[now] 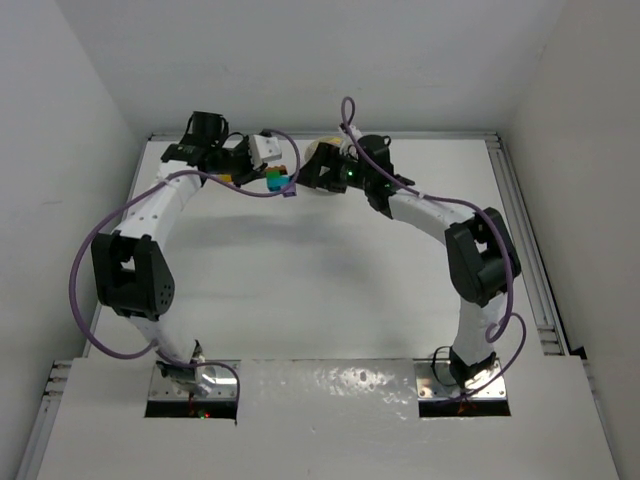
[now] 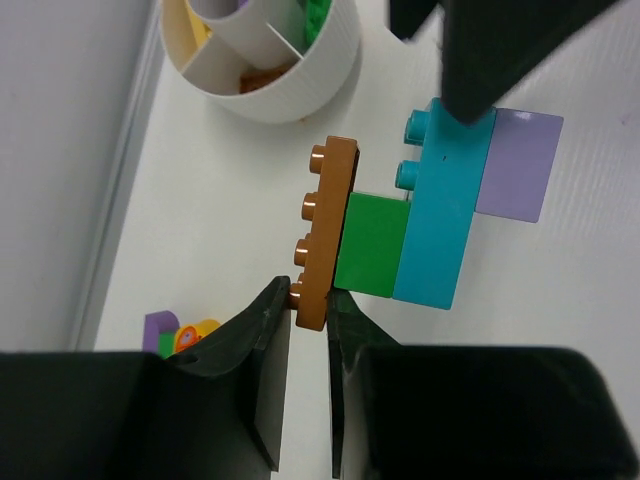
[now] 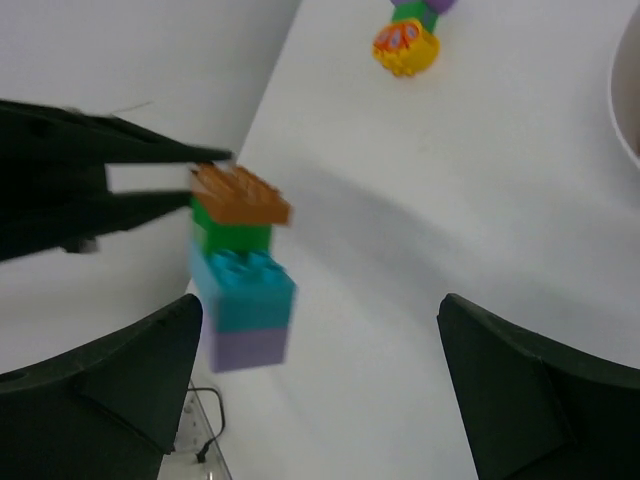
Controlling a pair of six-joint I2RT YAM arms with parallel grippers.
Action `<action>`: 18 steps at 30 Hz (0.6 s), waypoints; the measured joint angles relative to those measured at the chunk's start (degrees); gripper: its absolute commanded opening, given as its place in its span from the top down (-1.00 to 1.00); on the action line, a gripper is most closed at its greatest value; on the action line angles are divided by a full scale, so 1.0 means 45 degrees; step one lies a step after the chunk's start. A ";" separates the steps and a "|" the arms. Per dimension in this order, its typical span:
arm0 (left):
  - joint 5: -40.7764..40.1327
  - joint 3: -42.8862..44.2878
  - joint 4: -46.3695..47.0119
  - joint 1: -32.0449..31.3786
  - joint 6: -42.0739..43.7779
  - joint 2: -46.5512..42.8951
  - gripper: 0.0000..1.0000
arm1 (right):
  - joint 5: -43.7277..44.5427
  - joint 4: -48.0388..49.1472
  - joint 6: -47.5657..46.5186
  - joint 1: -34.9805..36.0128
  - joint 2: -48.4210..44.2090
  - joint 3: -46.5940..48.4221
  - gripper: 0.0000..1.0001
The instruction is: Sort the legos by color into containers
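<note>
My left gripper [image 2: 310,300] is shut on the end of an orange plate [image 2: 330,230] and holds it above the table. A green brick [image 2: 372,245], a teal brick [image 2: 440,220] and a purple brick [image 2: 518,165] are stacked onto that plate. The stack also shows in the top view [image 1: 277,181]. My right gripper [image 3: 322,305] is open wide, with the stack [image 3: 245,290] just beside its left finger. The white divided dish [image 2: 300,85] stands behind, with bricks in its wedges.
A small clump of purple, green, yellow and orange bricks [image 2: 180,335] lies on the table near the back wall; it also shows in the right wrist view [image 3: 405,40]. The dish rim [image 3: 630,100] is at the right edge there. The back wall is close.
</note>
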 measured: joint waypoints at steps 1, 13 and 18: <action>0.0005 -0.0044 0.0151 -0.0024 -0.0102 -0.0117 1.00 | 0.0005 0.0029 0.0136 -0.0019 -0.0034 -0.0389 -0.98; 0.0223 -0.0879 0.1360 -0.0194 -0.0899 -0.0549 1.00 | -0.0602 0.2186 0.0942 0.0447 -0.0287 -0.1326 -0.89; -0.0408 -0.1598 0.2288 -0.0214 -0.1622 -0.0544 1.00 | 0.0141 0.1112 0.0364 0.0529 -0.0486 -0.1326 -0.89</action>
